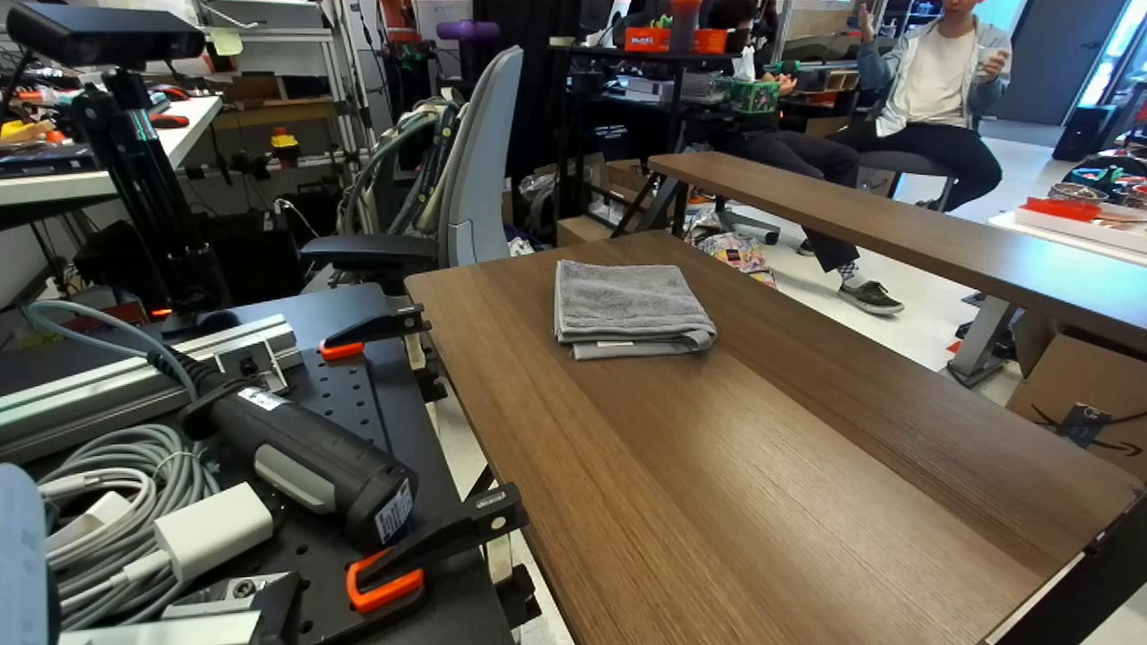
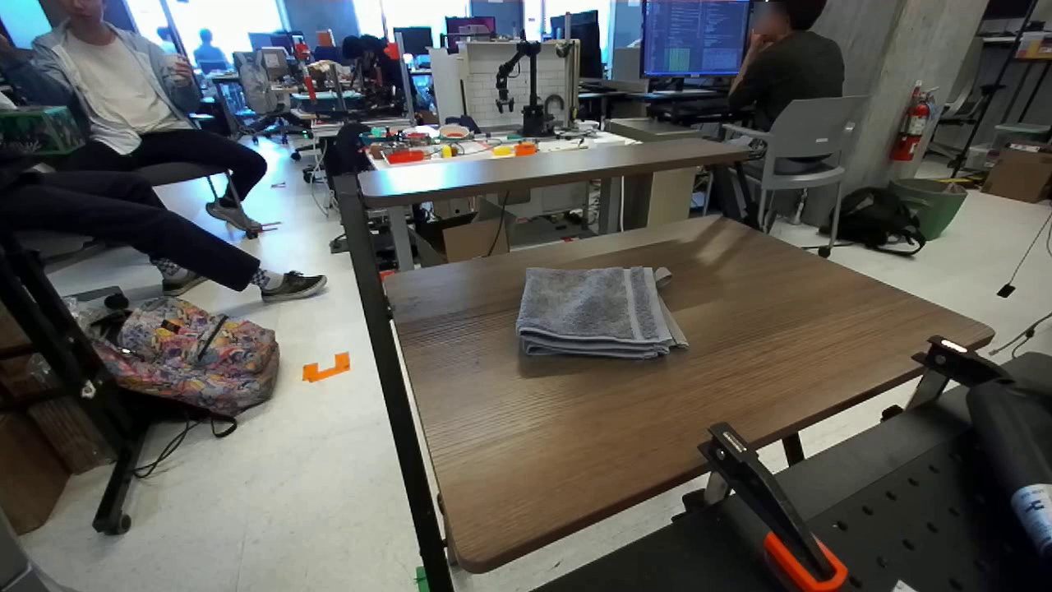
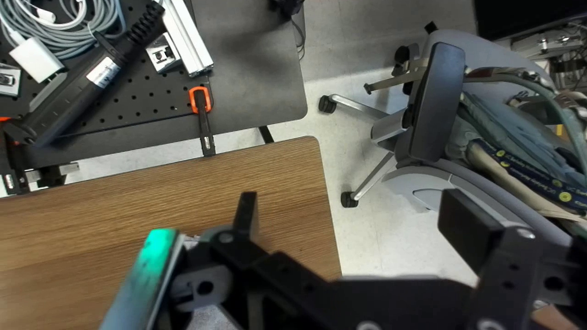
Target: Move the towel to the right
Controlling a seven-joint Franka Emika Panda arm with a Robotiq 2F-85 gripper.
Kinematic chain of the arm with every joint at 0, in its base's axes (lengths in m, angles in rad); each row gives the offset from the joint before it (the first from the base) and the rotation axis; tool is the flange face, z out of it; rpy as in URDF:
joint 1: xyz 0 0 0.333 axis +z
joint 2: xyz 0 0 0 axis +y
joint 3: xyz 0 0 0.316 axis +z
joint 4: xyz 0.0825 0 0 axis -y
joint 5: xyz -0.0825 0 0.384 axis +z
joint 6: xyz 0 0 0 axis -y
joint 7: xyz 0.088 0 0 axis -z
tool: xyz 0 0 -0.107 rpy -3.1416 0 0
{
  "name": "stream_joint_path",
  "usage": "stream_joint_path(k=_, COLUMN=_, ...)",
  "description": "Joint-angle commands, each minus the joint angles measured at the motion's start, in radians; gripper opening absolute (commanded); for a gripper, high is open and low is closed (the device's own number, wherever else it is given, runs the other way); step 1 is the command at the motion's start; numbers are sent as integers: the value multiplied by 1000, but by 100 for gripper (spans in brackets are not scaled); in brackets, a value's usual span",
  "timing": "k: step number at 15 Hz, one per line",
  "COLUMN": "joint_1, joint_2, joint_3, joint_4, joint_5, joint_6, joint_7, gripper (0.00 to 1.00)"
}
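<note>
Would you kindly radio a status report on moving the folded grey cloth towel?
Black two-fingered pincer open, holding nothing. Folded grey cloth towel flat on brown wood-grain table. Two black-and-orange clamps by table's edge, apart from towel.

You see a chair (image 3: 438, 101) beyond the pincer (image 3: 349, 213), a clamp (image 3: 205, 123) to one side of it and, farther off that way, a tool (image 3: 82, 94) and cable (image 3: 69, 40).
</note>
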Motion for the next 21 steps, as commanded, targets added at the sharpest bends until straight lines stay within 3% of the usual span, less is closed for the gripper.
stream_joint_path(k=1, joint_1=-14, joint_2=22, joint_3=57, joint_4=-67, joint_5=-80, joint_6=120, joint_7=33, gripper=100)
stream_joint_path(k=5, joint_1=-11, joint_2=74, joint_3=85, joint_4=-164, joint_5=-169, joint_6=287, joint_7=60, gripper=100)
stream_joint_path(k=10, joint_1=-31, joint_2=195, joint_3=73, joint_4=-231, joint_5=-261, joint_6=550, joint_7=104, gripper=100)
stream_joint_path(k=16, joint_1=-60, joint_2=427, joint_3=22, joint_4=-209, joint_5=-398, joint_6=854, joint_7=231, gripper=100)
stream_joint_path(k=21, joint_1=-7, joint_2=627, joint_3=-61, joint_4=-149, joint_5=-475, joint_6=981, joint_7=319, gripper=100)
